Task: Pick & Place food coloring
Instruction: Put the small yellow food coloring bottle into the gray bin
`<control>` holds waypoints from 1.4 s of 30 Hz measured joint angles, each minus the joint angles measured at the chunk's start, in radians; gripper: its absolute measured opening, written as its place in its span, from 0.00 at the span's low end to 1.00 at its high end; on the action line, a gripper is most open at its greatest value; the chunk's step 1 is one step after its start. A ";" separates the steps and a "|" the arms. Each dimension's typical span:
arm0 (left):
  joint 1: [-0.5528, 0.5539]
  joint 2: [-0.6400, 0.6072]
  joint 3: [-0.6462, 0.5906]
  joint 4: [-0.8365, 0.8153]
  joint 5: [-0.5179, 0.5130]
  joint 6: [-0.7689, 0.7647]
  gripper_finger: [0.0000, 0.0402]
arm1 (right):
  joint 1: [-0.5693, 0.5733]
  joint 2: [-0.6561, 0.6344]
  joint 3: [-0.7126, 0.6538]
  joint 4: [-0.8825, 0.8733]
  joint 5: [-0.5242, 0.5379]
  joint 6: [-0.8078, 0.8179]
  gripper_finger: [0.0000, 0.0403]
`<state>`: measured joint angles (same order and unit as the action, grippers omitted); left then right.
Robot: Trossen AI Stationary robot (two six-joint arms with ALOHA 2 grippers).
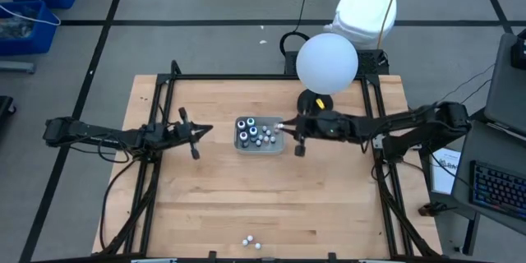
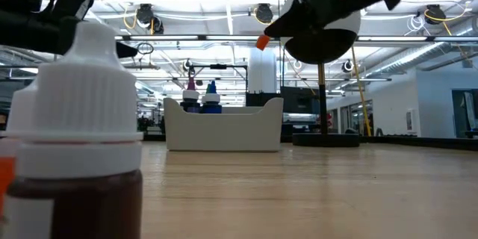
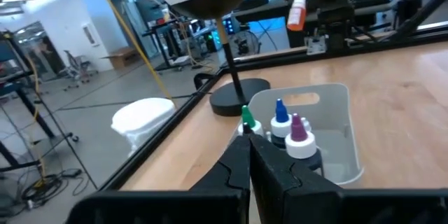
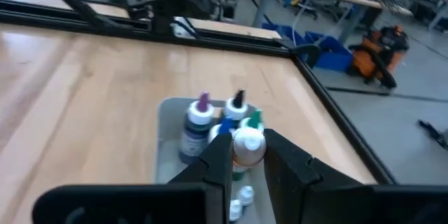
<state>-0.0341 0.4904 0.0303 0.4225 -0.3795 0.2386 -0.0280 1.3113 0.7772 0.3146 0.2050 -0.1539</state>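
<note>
A grey tray point(image 1: 244, 145) sits at mid-table and holds several tiny food coloring bottles point(image 1: 256, 131) standing upright, with purple, blue, green and black tips point(image 4: 201, 115). My right gripper point(image 1: 283, 128) hovers over the tray's right end, shut on one more bottle point(image 4: 248, 145). My left gripper point(image 1: 205, 130) hangs just left of the tray with its fingers shut and empty; in the left wrist view the left gripper point(image 3: 248, 155) points at the tray point(image 3: 336, 133). My right gripper pinches a small orange bottle with a white cap point(image 4: 249, 140) between its two fingers point(image 4: 218, 155), one on each side of the bottle. It comes from the table's right. The bottle point(image 3: 297, 10) is lifted clear above the tray, its orange end point(image 2: 263, 42) pointing away from the fingers.
A large white globe point(image 1: 326, 62) on a black stand point(image 1: 315, 101) rises just behind the tray's right end. Three loose bottles point(image 1: 250, 242) stand near the table's near edge; one point(image 2: 75, 134) fills the low view's left. Black frame rails border the table.
</note>
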 joint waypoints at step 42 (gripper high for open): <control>0.001 0.000 0.000 0.013 -0.012 -0.016 0.03 | -0.131 0.445 0.403 -0.411 -0.125 0.020 0.13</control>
<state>-0.0334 0.4908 0.0307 0.4355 -0.3912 0.2222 -0.1585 1.7564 1.1805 -0.0964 0.0804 -0.1340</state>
